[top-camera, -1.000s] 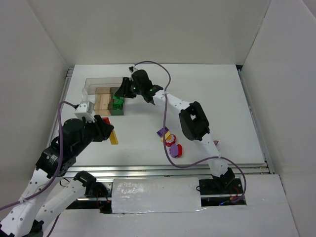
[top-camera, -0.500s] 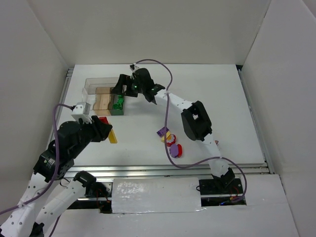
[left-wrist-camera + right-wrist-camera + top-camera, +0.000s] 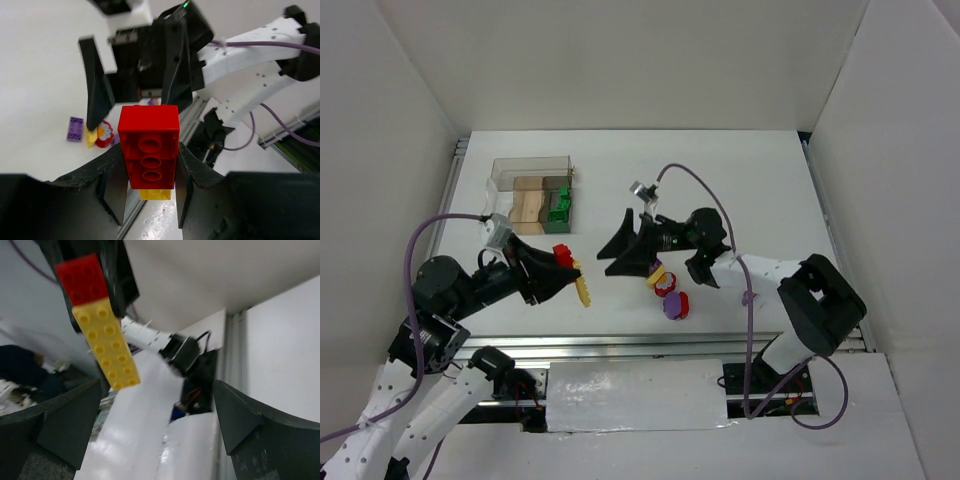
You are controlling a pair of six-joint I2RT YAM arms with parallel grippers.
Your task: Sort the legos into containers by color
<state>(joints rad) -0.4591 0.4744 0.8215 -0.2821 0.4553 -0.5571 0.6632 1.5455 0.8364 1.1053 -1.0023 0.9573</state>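
Against red brick (image 3: 148, 145), long yellow bar (image 3: 106, 347)

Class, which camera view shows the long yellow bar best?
The right wrist view: the yellow bar shows at full length against the red brick. Top external shows it small; left wrist shows only its end.

red brick (image 3: 148, 142): glossy plastic | box (image 3: 530, 167): clear plastic | fingers (image 3: 67, 189): matt black | table (image 3: 750, 190): matt white

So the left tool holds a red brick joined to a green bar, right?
No, the bar is yellow, not green; the right wrist view shows it. The left tool does hold the red brick joined to it.
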